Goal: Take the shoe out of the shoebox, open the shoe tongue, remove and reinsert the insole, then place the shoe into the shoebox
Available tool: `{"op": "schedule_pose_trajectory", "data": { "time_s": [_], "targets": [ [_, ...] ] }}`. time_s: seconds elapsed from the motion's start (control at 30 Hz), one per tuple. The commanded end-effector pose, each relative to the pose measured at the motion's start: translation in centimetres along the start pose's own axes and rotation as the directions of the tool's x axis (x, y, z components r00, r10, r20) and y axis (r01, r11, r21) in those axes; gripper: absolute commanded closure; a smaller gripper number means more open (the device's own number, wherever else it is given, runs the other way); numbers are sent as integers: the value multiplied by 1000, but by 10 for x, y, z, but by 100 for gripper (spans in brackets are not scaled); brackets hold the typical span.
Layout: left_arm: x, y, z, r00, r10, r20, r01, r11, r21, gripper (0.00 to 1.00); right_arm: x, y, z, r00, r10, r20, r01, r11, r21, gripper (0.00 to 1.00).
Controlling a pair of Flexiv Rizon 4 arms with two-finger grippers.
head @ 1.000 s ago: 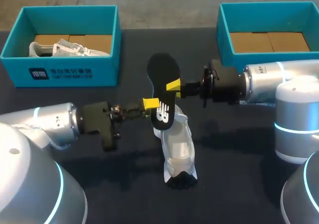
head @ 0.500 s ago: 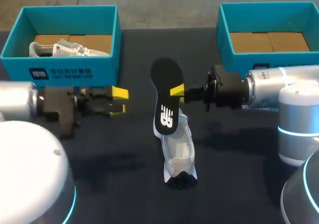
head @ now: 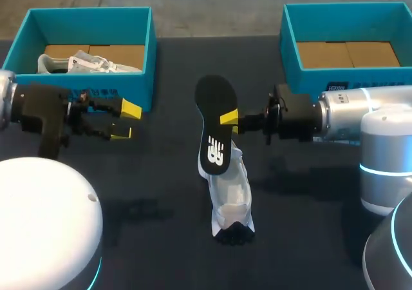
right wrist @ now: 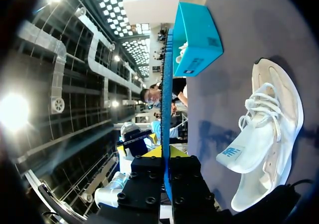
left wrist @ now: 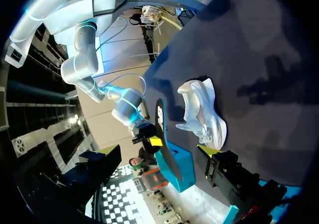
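Left shoebox [head: 90,90], teal, sits at the far left of the dark counter [head: 161,225]; a grey-white sneaker [head: 84,63] lies inside on its cardboard floor, along the front wall. Left hand [head: 126,121] hovers just in front of that box, near its front right corner, fingers spread wide with nothing between them, yellow tips pointing toward the middle of the counter. It is well apart from the insole. Insole [head: 215,125], black, logo face up toward the head camera, is held off the counter at centre. Its logo end overlaps the far end of the white shoe [head: 230,193] in the head view; contact there cannot be told. In the right wrist view the insole [right wrist: 166,109] shows edge-on, clamped between the two fingers. The white shoe lies on the counter at centre, outside both boxes, laces visible in the right wrist view [right wrist: 264,134], dark end nearest the robot. Right hand [head: 226,118] grips the insole at its right edge, about mid-length, arm coming in level from the right. Right shoebox [head: 293,51], teal, stands at the far right, its cardboard floor showing.
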State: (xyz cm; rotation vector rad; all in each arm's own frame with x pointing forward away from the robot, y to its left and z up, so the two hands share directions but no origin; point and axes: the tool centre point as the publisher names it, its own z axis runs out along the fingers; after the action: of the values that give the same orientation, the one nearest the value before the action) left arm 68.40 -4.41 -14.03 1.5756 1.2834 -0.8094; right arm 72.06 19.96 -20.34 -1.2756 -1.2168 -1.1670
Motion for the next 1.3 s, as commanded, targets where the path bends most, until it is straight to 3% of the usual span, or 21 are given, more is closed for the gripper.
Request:
{"op": "schedule_pose_trajectory", "data": {
  "time_s": [0.03, 0.2, 0.33, 0.57, 0.63, 1.2, 1.3],
  "targets": [
    [-11, 10, -4, 993, -69, -95, 68, 997, -21, 0, 0, -1, 1, 1000, 0, 2, 0, 1000, -3, 100],
    [-19, 39, -23, 971, -127, -202, 114, 991, -74, 0, 0, -1, 1, 1000, 0, 2, 0, 1000, -3, 100],
    [-23, 56, -28, 941, -173, -291, 167, 985, -47, 0, 0, -1, 1, 1000, 0, 2, 0, 1000, -3, 100],
    [-21, 77, -12, 862, -250, -440, 304, 951, 54, 0, 0, -1, 1, 1000, 0, 2, 0, 1000, -3, 100],
    [-28, 83, -6, 831, -189, -522, 256, 965, 58, 0, 0, -1, 1, 1000, 0, 2, 0, 1000, -3, 100],
    [-28, 83, -6, 831, -189, -522, 256, 965, 58, 0, 0, -1, 1, 1000, 0, 2, 0, 1000, -3, 100],
    [-33, 87, 0, 800, -181, -572, 251, 967, 44, 0, 0, -1, 1, 1000, 0, 2, 0, 1000, -3, 100]
  ]
}}
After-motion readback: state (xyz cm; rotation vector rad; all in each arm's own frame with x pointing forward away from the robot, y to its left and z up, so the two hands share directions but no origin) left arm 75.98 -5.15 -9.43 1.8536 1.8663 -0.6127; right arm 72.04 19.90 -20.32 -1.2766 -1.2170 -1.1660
